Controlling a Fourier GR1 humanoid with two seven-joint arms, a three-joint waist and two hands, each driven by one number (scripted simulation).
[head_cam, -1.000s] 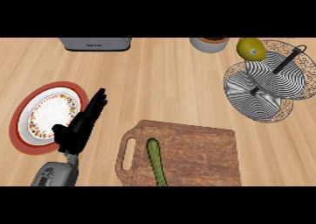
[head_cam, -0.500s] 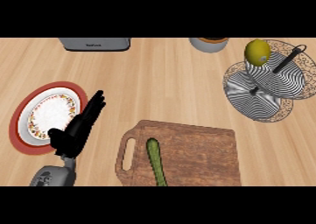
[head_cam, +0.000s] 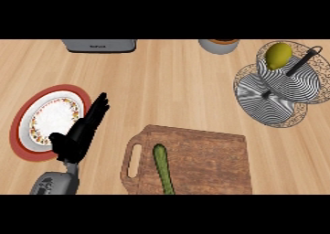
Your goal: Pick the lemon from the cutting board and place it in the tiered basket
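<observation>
Lemon [head_cam: 278, 55] check, nearest first. Cutting board [head_cam: 201, 160]: bears only a green vegetable [head_cam: 164, 169]. Left hand [head_cam: 83, 132]: fingers straight, released, idle by plate [head_cam: 18, 132] edge, likely since nothing remains to carry. Farthest: lemon sits in tiered basket [head_cam: 262, 98], upper tier.

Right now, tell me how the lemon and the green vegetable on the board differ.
The lemon is yellow and plump; the vegetable is green, long and thin. The lemon lies in the basket at the far right; the vegetable lies on the board at the near edge. Both lie free, with no hand on them.
</observation>
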